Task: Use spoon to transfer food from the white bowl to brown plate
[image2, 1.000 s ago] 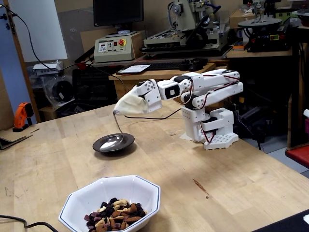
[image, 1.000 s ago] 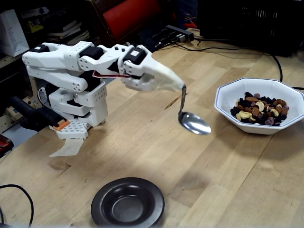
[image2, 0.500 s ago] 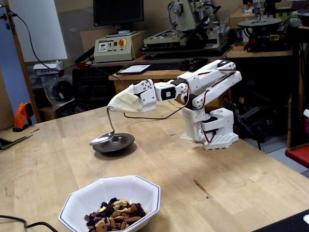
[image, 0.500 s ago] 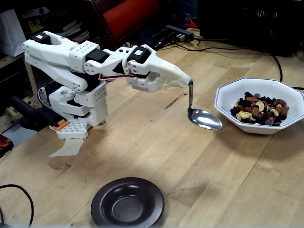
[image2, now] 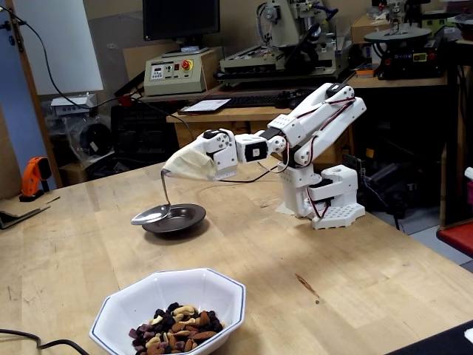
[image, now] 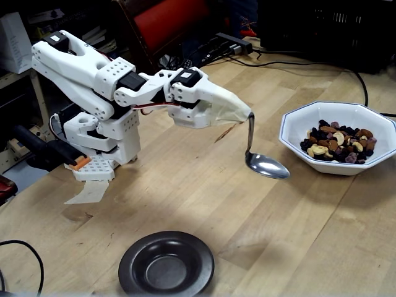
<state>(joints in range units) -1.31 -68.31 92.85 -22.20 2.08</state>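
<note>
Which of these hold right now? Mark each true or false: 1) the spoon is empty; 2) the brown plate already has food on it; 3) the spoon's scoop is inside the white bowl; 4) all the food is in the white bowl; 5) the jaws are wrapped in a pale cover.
1) True: the spoon carries nothing.
2) False: the brown plate is bare.
3) False: the scoop hangs just outside the white bowl, above the table.
4) True: the food all lies in the bowl.
5) True: a pale cover hides the gripper, with the spoon's handle coming out of its tip.

Two opposed elevated views, shared table [image: 204,204]
</note>
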